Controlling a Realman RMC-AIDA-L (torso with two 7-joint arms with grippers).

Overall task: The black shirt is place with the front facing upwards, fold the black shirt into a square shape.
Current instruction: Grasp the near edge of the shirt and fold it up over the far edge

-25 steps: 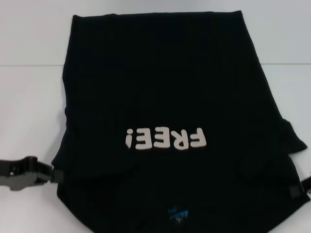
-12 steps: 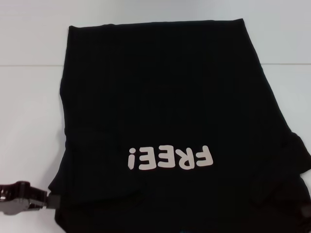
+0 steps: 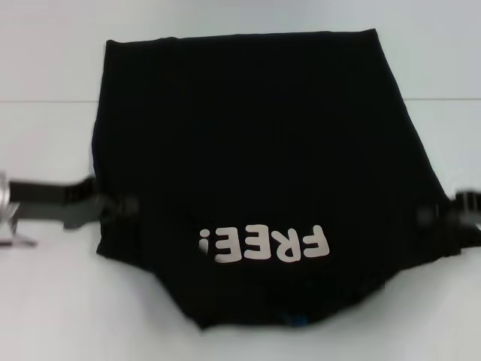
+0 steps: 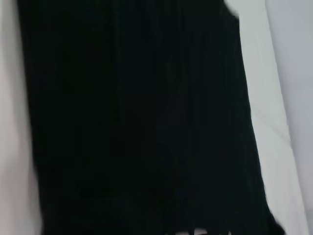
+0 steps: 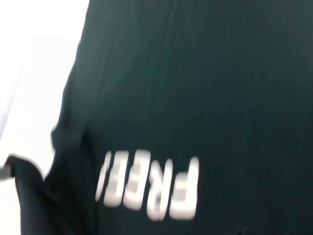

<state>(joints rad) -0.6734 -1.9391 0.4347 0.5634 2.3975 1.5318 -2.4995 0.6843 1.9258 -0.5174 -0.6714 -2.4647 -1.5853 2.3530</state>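
The black shirt (image 3: 248, 135) lies spread on the white table, its pale "FREE!" lettering (image 3: 263, 244) upside down toward me and a small blue label (image 3: 299, 322) at its near edge. My left gripper (image 3: 124, 204) comes in from the left and is shut on the shirt's left edge. At the right edge my right gripper (image 3: 434, 216) is shut on the cloth. Between them the near part of the shirt hangs in a sagging curve. Black cloth (image 4: 137, 117) fills the left wrist view. The right wrist view has the shirt (image 5: 205, 73) with its lettering (image 5: 151, 188).
White table (image 3: 45, 301) surrounds the shirt on all sides, with a thin seam line (image 3: 45, 101) across the far part. The left arm's metal wrist part (image 3: 11, 222) sits at the left border.
Both grippers have risen and moved away from me with the shirt's side edges. The near corners and sleeves have lifted off the table, and the blue label has come back into view.
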